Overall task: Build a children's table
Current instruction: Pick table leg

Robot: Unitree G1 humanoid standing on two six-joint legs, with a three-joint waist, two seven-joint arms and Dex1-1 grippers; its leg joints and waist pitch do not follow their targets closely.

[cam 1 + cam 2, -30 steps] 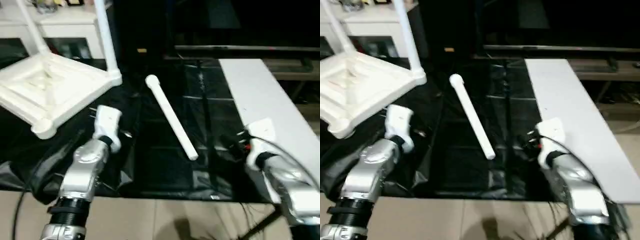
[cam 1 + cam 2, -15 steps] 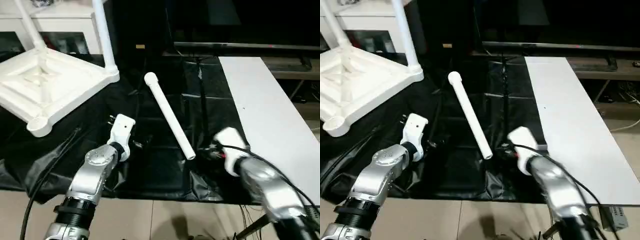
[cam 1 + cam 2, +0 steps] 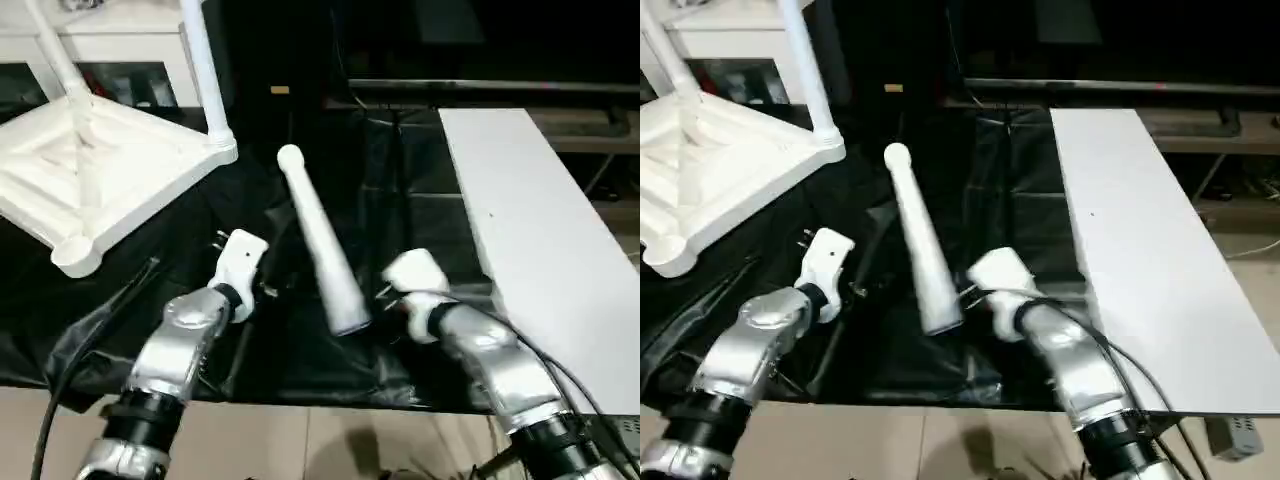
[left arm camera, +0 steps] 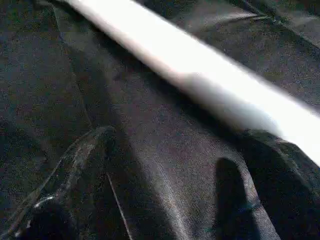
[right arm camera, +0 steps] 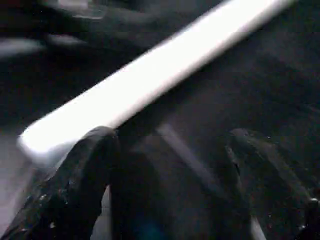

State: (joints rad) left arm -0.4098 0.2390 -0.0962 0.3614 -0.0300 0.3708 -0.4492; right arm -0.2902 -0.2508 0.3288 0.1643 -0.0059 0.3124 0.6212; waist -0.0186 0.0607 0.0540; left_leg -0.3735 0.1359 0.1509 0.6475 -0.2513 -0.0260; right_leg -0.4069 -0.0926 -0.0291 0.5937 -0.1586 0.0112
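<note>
The white tabletop [image 3: 100, 170] lies upside down at the back left, ribbed underside up. Two white legs [image 3: 205, 70] stand in its sockets, and its near corner socket [image 3: 75, 255] is empty. A loose white leg [image 3: 318, 240] lies slantwise on the black sheet between my arms. My left gripper [image 4: 170, 150] is open just left of it, fingers [image 4: 75, 165] near the sheet. My right gripper [image 5: 175, 145] is open at the leg's near end [image 3: 347, 318], and the leg [image 5: 150, 85] crosses past one finger [image 5: 95, 150]. Whether they touch I cannot tell.
A black plastic sheet [image 3: 300, 350] covers the work surface, wrinkled near its front edge. A long white board [image 3: 530, 220] lies along the right side. A white cabinet [image 3: 130, 45] stands behind the tabletop. Beige floor [image 3: 320, 440] shows below the front edge.
My right arm has swung left to the loose leg's near end. The leg's near end has shifted left and it now lies steeper. My left arm has moved right and down toward the leg.
</note>
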